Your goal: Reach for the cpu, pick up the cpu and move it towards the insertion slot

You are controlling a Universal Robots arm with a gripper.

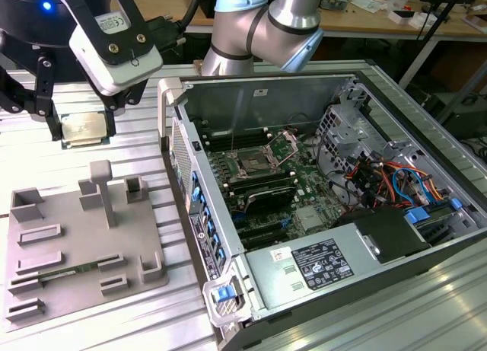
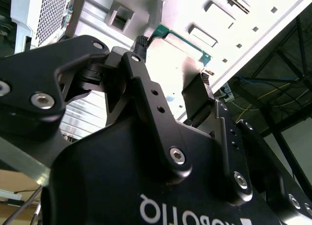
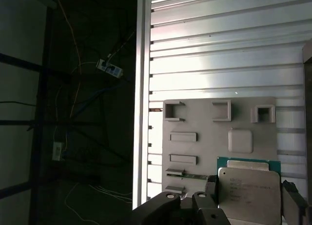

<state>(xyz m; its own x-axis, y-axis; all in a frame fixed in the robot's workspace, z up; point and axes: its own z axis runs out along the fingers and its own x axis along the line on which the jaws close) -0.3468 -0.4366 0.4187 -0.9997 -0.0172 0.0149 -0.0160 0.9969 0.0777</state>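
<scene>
cpu point(image 3: 248, 191) clamped edge to edge in my gripper point(image 1: 84, 129), held near the grey fixture plate point(image 1: 76, 244); reach and pick look done, carry hardly started i judge, insertion slot point(image 1: 255, 166) well apart inside the open computer case point(image 1: 228, 107) on the exterior view's right.

Hard glare whitens the ribbed aluminium table point(image 1: 30, 161) at the exterior view's left. In the second wrist view, the matte black gripper point(image 2: 173, 59) looms dark against blown-out white. In the first wrist view, the silvery square cpu point(image 3: 248, 193) glints, with deep gloom beyond the table's edge.
</scene>
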